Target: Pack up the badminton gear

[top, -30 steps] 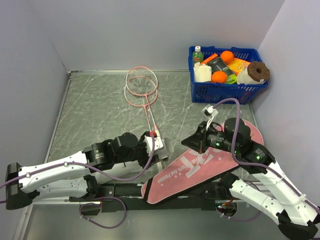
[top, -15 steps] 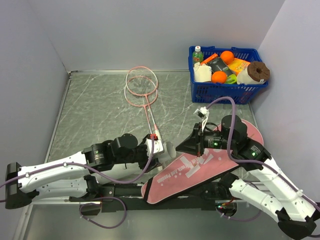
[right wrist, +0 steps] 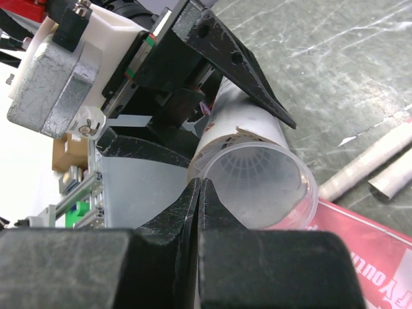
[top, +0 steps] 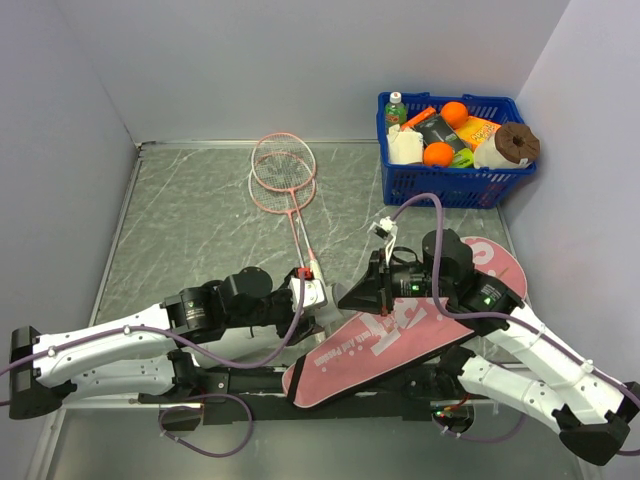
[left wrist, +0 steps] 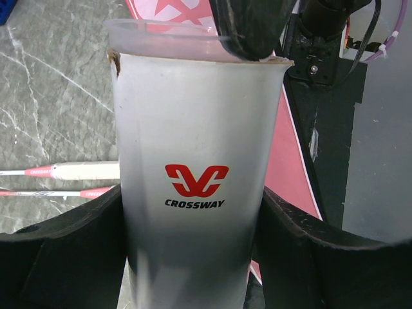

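Support seems why the left gripper clamps the white tube in the air above the table's 6 o'clock, open end toward 3 o'clock, where the right gripper, closed tight, meets its rim, perhaps pinching it.

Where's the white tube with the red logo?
The white tube is clamped by the left gripper, low and central in the overhead view, just left of the pink racket bag; the right gripper, jaws shut, touches its open rim.
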`<state>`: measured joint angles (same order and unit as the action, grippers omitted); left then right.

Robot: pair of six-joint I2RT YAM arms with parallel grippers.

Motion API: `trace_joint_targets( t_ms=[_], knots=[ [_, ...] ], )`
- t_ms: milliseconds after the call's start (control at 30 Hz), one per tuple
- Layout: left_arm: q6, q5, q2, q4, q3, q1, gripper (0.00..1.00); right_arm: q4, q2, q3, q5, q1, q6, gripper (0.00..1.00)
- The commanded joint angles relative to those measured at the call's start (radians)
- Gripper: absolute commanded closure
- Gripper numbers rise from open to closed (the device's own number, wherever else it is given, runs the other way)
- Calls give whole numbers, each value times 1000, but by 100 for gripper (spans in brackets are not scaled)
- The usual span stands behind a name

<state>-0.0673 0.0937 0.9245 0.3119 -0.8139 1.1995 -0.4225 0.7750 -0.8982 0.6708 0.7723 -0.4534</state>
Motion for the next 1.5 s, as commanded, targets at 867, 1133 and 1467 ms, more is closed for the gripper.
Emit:
trace_joint_targets(
  t_ms=[867, 1133, 1467],
  knots=[
    [-3, 12, -15, -63, -25, 8, 99, 120, -13, 25, -5, 61, -50, 100],
    [-3, 14, -23, -66, -22, 9, 99, 162, -3, 51, 7, 65, -62, 100],
    [-2, 14, -35, -77, -18, 11, 99, 304, 1, 126, 55, 71, -125, 62]
  ],
)
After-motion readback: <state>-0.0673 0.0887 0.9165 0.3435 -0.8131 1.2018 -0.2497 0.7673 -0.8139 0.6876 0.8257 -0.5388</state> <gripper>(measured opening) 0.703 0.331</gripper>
